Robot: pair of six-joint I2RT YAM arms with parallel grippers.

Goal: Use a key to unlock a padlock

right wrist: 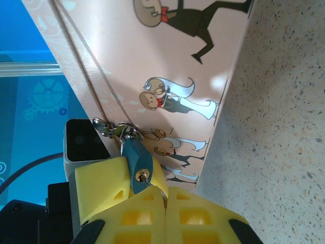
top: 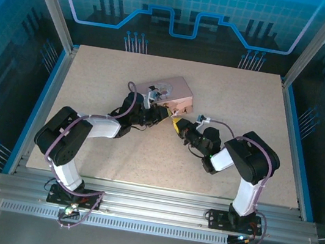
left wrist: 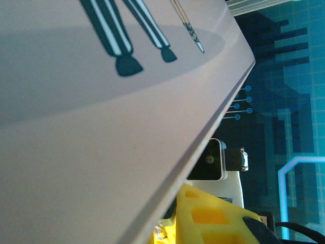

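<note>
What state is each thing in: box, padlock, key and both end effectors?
pink box: lid shut.
padlock: hanging on the clasp, shackle looks closed.
key: seemingly in the keyhole.
right end effector: shut, at the padlock.
left end effector: against the pink box, jaws holding the padlock.

Robot lab cell; aluminium frame point(top: 136, 208); blue printed panels point(top: 185, 14)

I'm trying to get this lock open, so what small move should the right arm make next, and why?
Probably a gentle wrist twist to turn the key. It looks seated in the keyhole end of the padlock, right against the shut right fingers, and the padlock hangs hooked on the clasp of the box. Whether the fingers actually pinch the key is unclear.
</note>
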